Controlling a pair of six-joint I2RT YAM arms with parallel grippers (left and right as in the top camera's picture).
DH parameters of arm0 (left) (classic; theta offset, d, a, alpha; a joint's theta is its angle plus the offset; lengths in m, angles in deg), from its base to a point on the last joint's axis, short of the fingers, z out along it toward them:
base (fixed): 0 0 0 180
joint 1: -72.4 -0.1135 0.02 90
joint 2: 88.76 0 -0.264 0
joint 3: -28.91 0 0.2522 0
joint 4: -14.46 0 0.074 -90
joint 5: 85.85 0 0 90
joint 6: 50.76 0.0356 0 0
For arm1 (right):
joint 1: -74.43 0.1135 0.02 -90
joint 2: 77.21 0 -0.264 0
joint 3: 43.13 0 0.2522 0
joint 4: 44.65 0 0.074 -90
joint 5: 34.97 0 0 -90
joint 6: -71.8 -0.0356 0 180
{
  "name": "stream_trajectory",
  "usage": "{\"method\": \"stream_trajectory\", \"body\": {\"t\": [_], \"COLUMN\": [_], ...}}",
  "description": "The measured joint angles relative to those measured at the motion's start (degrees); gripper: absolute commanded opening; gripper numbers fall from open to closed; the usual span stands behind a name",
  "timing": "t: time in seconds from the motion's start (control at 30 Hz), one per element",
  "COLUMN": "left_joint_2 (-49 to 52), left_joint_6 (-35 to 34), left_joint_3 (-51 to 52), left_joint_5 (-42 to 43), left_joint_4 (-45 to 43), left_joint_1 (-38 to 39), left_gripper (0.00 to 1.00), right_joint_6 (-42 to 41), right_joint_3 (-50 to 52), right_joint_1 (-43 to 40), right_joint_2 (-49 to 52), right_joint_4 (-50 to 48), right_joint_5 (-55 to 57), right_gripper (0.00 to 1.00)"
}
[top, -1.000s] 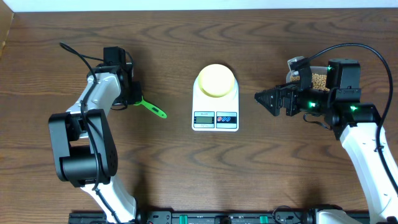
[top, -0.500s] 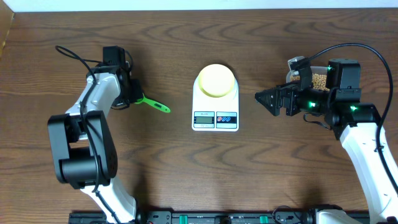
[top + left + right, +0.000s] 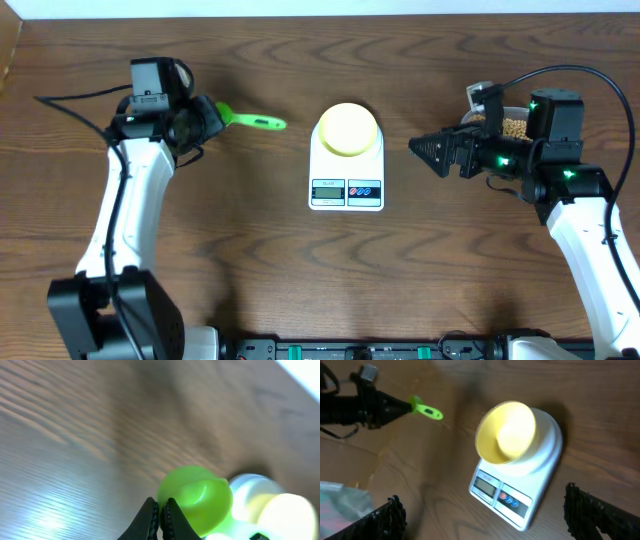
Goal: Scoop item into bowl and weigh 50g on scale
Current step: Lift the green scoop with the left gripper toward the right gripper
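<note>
Overhead, my left arm runs up the left side of the wooden table (image 3: 300,280) from its base at the near edge, and the wrist bends so that my left gripper (image 3: 212,115) points right, toward the scale (image 3: 347,185). Its jaws are pressed together on the thick end of a green scoop (image 3: 252,121), whose thin end reaches out toward the scale but stops short of it. The left wrist view, blurred, shows my fingertips (image 3: 151,512) closed tight with the scoop's round green cup (image 3: 195,502) just past them. My right arm rises from the near right corner and bends left at the wrist; my right gripper (image 3: 420,152) hangs level beside the scale's right edge, apart from it, pointing at it. Its jaws are spread wide, one at each lower corner of the right wrist view, and they hold nothing. The small pale yellow bowl (image 3: 347,128) sits centred on the scale's round platform, and I see only its smooth yellow inside. I cannot read the scale's display. The tan beans (image 3: 514,128) lie in a clear tub (image 3: 500,115) on the far right, mostly hidden behind my right wrist, well apart from the bowl and the scoop.
</note>
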Motion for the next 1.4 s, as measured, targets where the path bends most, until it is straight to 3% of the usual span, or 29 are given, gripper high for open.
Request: {"method": "stream_trajectory", "body": {"t": [0.23,0.43,0.77,1.03,1.4], "left_joint_2": [-0.8,-0.8,-0.9,-0.9,-0.9], "left_joint_6": [-8.5,-17.7,-26.7,-29.6,-30.7], "left_joint_3": [0.0,0.1,0.1,0.1,0.1], "left_joint_5": [11.9,18.3,15.4,14.5,14.6], "left_joint_4": [-2.9,-12.2,-18.9,-20.5,-20.7], "left_joint_1": [4.1,14.4,27.5,30.3,31.5], "left_gripper": [0.07,0.07,0.07,0.07,0.07], "right_joint_6": [-6.8,-13.5,-14.9,-14.3,-12.4], "right_joint_3": [0.0,0.0,0.0,0.0,0.0], "right_joint_1": [0.0,0.0,0.0,0.0,0.0], "right_joint_2": [0.0,-0.1,-0.1,-0.1,-0.1], "right_joint_4": [-7.8,-8.8,-12.7,-12.8,-12.8], "right_joint_5": [-4.9,-5.7,-8.3,-9.1,-9.3], "right_gripper": [0.99,0.96,0.88,0.72,0.61]}}
